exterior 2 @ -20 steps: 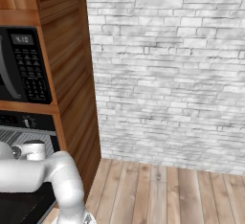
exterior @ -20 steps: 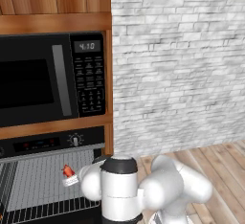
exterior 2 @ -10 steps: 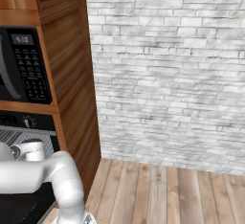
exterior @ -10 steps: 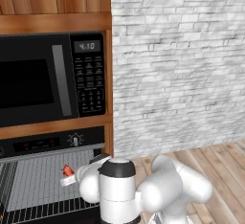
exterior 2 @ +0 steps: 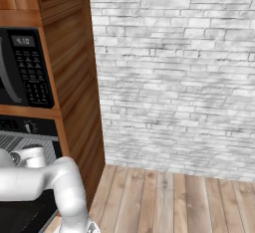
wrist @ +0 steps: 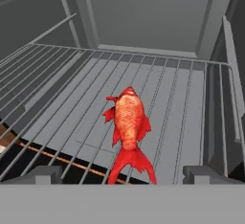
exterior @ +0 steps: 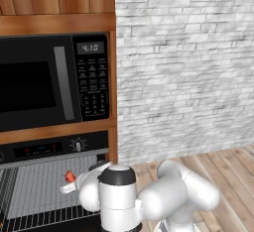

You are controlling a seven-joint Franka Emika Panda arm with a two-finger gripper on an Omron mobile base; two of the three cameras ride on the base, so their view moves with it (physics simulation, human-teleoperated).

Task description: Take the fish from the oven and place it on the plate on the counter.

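Observation:
The red-orange fish (wrist: 128, 122) lies on the wire rack (wrist: 186, 89) inside the open oven (wrist: 143, 12), tail toward me. My gripper (wrist: 123, 175) is open just short of the tail, with one dark fingertip (wrist: 40, 174) on each side and nothing between them. In the left base view the fish (exterior: 70, 177) is a small red spot on the rack, just beyond my white hand, below the oven's control panel (exterior: 49, 149). The plate and the counter are out of view.
A black keypad microwave (exterior: 49, 82) sits in the wooden cabinet (exterior 2: 74, 77) above the oven. A white brick wall (exterior: 183, 62) and a wooden floor (exterior 2: 174, 202) lie to the right. The oven's side walls (wrist: 229, 50) close in the rack.
The arm has edged slightly left toward the oven. The fish stays in place on the rack.

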